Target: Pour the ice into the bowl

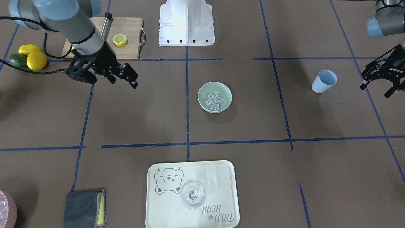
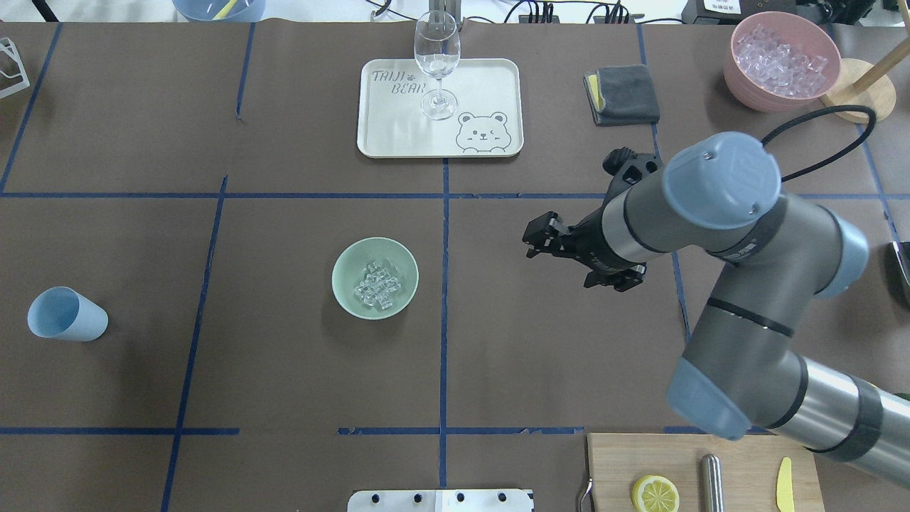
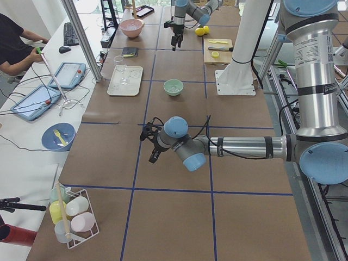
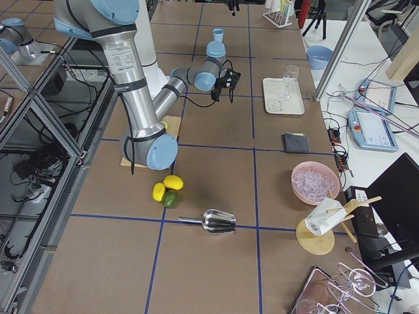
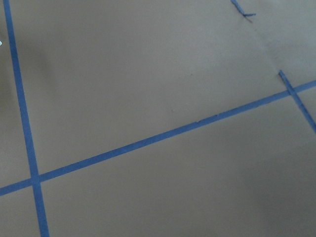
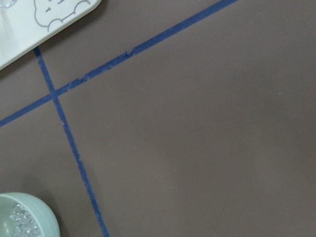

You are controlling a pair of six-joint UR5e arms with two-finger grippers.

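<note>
The pale mint-green bowl (image 1: 214,97) (image 2: 375,278) stands near the table's middle with a handful of clear ice cubes (image 1: 214,99) (image 2: 375,285) in it. Its rim also shows in the right wrist view (image 6: 29,212). A blue cup (image 1: 323,81) (image 2: 66,313) stands empty far toward my left side. My left gripper (image 1: 376,89) hangs open and empty just beyond the cup. My right gripper (image 1: 123,81) (image 2: 565,257) is open and empty, above the table to the right of the bowl and well apart from it.
A cream tray (image 2: 490,78) with a wine glass (image 2: 436,60) is at the far edge. A grey cloth (image 2: 624,94) and a pink container of ice (image 2: 780,60) are far right. A cutting board (image 1: 126,47) with a lemon slice (image 1: 120,40) and whole lemons (image 1: 34,58) are near my base.
</note>
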